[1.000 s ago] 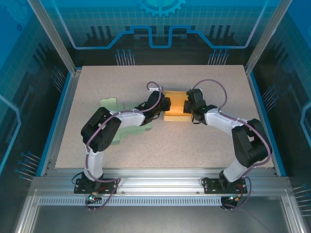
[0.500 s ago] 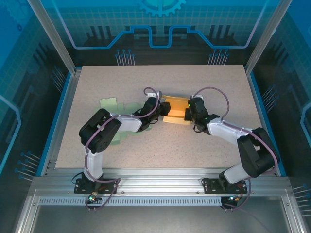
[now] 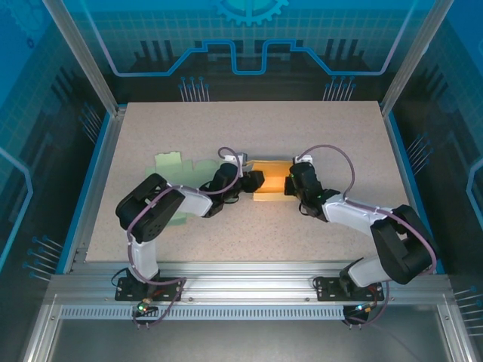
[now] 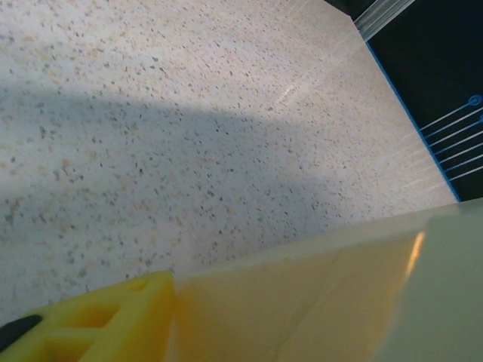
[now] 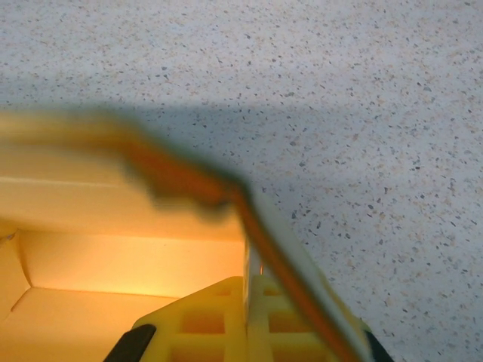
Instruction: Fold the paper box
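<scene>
Counts for you, top view first:

- One yellow paper box (image 3: 270,185), mid-frame.
- One pale green flat paper cutout (image 3: 170,162), left of centre. That makes two paper items in all.
- Two arms: left arm (image 3: 162,210) at lower left, right arm (image 3: 362,217) at lower right.
- Two grippers, one per arm: left gripper (image 3: 253,179) and right gripper (image 3: 290,183), mid-frame.
- One speckled table (image 3: 324,124).

In the left wrist view, count one yellow finger (image 4: 98,317), bottom left. In the right wrist view, count two yellow fingers (image 5: 204,323), bottom centre.

Box wall (image 5: 175,179) blurred; green sheet (image 3: 170,162) partly hidden under left arm (image 3: 155,210)
</scene>
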